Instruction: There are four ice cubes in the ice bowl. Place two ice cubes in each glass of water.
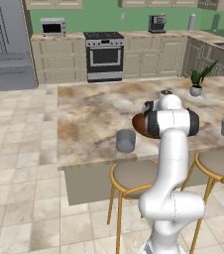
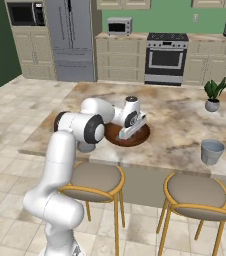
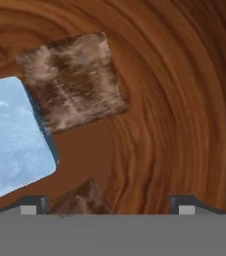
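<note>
Gripper [image 3: 107, 202] is standing open low inside the bowl [image 2: 141, 139], its two dark tips [image 3: 34, 204] spread wide over the glossy wood and clasping nothing, while the white arm [image 2: 60, 160] is reaching over the marble counter [image 1: 89, 119] to it. Cubes are lying close beneath: one pale blue cube [image 3: 12, 135] at the left edge of the hand view, a brownish see-through cube [image 3: 72, 80] touching it, and another cube [image 3: 80, 200] peeking between the tips. One glass [image 1: 126, 141] is sitting near the bowl, the other glass [image 2: 212, 151] well apart by the counter edge, in front of the plant [image 2: 213, 97]
</note>
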